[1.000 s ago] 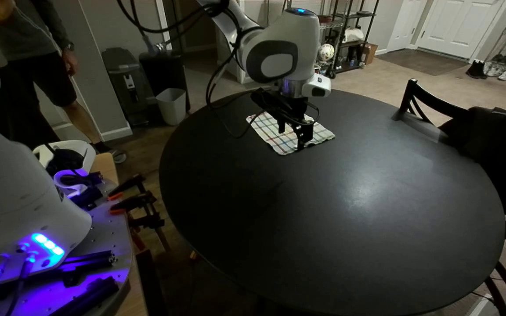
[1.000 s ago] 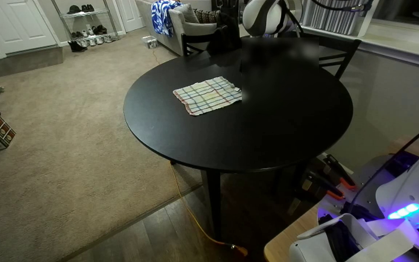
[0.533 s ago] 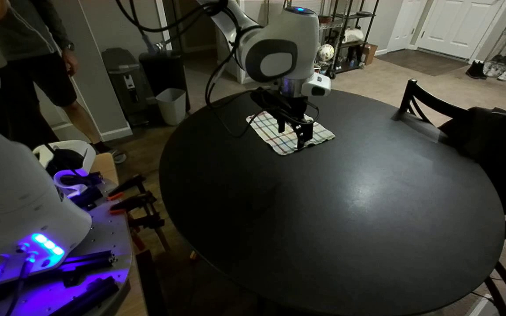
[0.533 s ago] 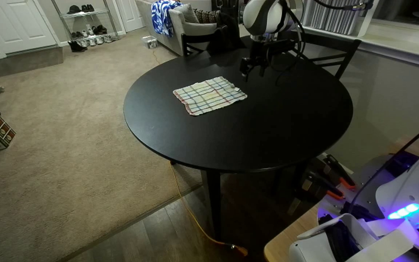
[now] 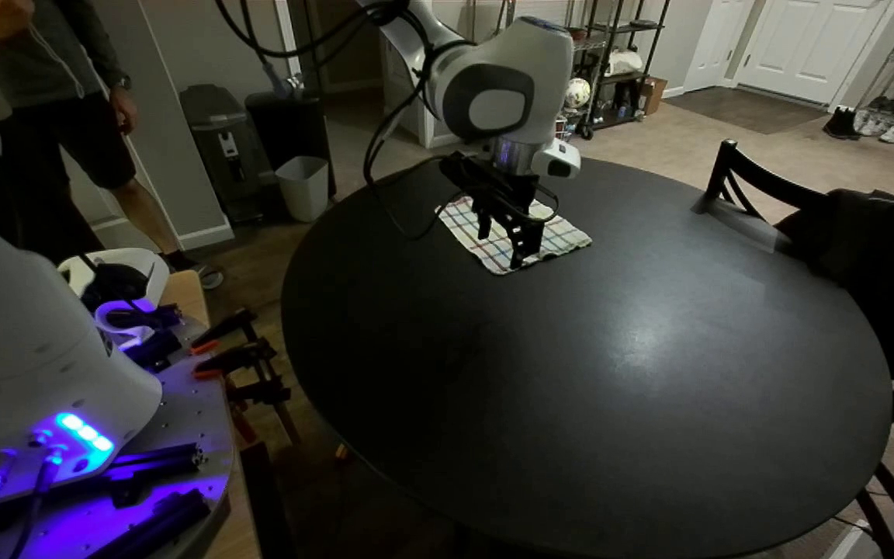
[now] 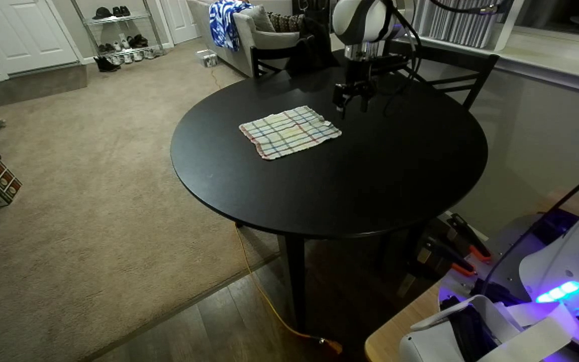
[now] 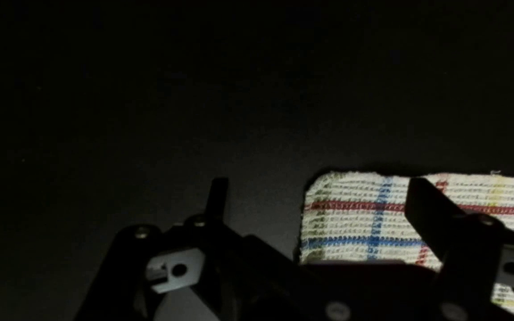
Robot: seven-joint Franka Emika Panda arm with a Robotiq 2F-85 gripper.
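Observation:
A white cloth with red, blue, green and yellow checks lies flat on the round black table; it shows in both exterior views (image 5: 563, 237) (image 6: 292, 131). My black gripper shows in both exterior views (image 5: 500, 248) (image 6: 353, 109), pointing down above the table near one corner of the cloth. In the wrist view my gripper (image 7: 318, 180) is open, its fingertips wide apart with nothing between them. The cloth's corner (image 7: 350, 223) lies below, between the fingers; the right finger overlaps the cloth and the left finger is over bare table. No contact with the cloth is visible.
The black table (image 5: 610, 388) fills the middle. A black chair (image 5: 765, 182) with dark clothing stands at its edge. A person (image 5: 67, 101) stands near the wall by the grey bins (image 5: 303, 189). The robot base stands on a side bench with clamps (image 6: 453, 256).
In the last half second my gripper has shifted slightly left in one exterior view and slightly lower in the other. It stays open. The cloth has not moved.

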